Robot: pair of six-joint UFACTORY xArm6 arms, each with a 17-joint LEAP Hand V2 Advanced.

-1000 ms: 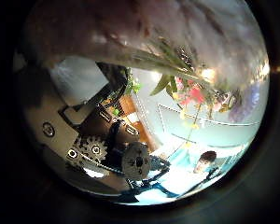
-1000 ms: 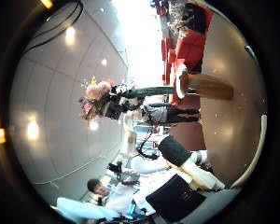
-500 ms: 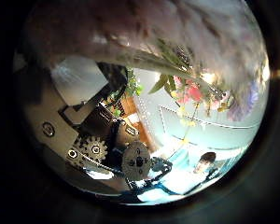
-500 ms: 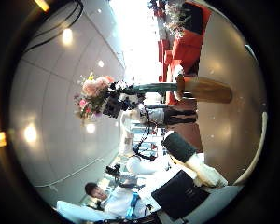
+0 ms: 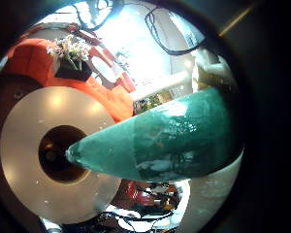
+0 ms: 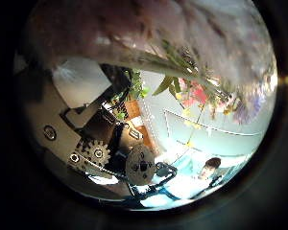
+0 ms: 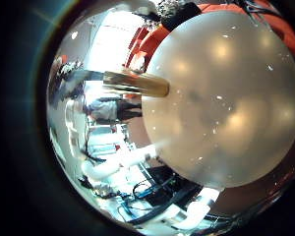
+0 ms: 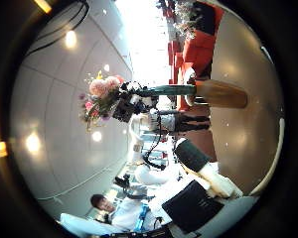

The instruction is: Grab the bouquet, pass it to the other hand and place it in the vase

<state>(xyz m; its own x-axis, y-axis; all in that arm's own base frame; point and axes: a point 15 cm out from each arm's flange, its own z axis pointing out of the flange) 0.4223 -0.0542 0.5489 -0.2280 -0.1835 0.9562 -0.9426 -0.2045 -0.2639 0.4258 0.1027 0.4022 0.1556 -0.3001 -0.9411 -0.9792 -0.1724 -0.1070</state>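
In the right thumb side palm view the left hand (image 8: 139,103) is shut round the bouquet (image 8: 104,94) just below its blossoms. The wrapped stem (image 8: 177,89) reaches into the mouth of the vase (image 8: 219,94), which stands on a round table (image 8: 258,109). In the left little finger side palm view the wrapped stem (image 5: 170,136) fills much of the picture and its tip points into the vase's opening (image 5: 60,155). The left thumb side palm view shows blossoms and leaves (image 6: 197,91) beside the hand's own fingers (image 6: 134,163).
Seats (image 8: 201,50) stand beyond the table. A planter with flowers (image 5: 70,53) stands on a seat behind the table.
In the right thumb side palm view the left hand has moved closer to the vase with the bouquet, and the stem has gone further into the vase's mouth.
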